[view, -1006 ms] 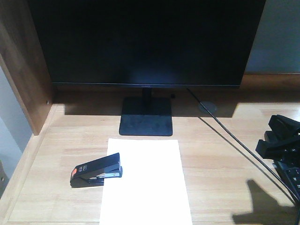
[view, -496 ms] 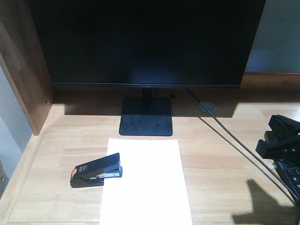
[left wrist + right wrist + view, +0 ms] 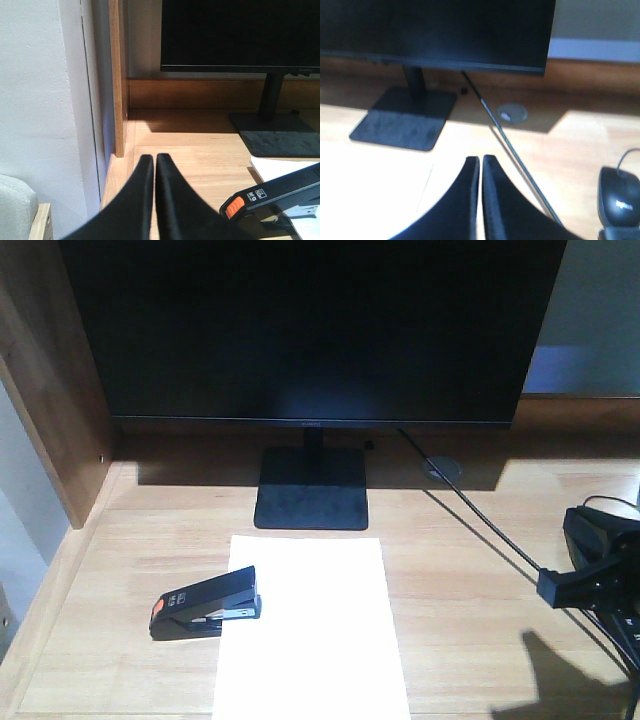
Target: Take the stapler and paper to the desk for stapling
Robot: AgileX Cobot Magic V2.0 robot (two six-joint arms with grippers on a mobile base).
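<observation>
The black stapler (image 3: 205, 605) with an orange rear end lies on the light wood desk (image 3: 120, 560), its nose over the left edge of the white paper (image 3: 310, 640). The paper lies flat in front of the monitor stand. My left gripper (image 3: 151, 158) is shut and empty, held in front of the desk's left part, with the stapler (image 3: 272, 197) to its right and apart from it. At the desk's right edge my right gripper (image 3: 560, 580) is shut and empty. In the right wrist view the right gripper (image 3: 481, 159) hangs right of the paper (image 3: 380, 185).
A large black monitor (image 3: 310, 330) on a flat stand (image 3: 312, 490) fills the back. A dark wooden side panel (image 3: 50, 380) bounds the left. A black cable (image 3: 515, 150) runs diagonally across the desk's right side, near a black mouse (image 3: 617, 197) and a round grommet (image 3: 442, 469).
My right gripper has dropped lower and shifted slightly left at the desk's right edge. The stapler and paper have not moved.
</observation>
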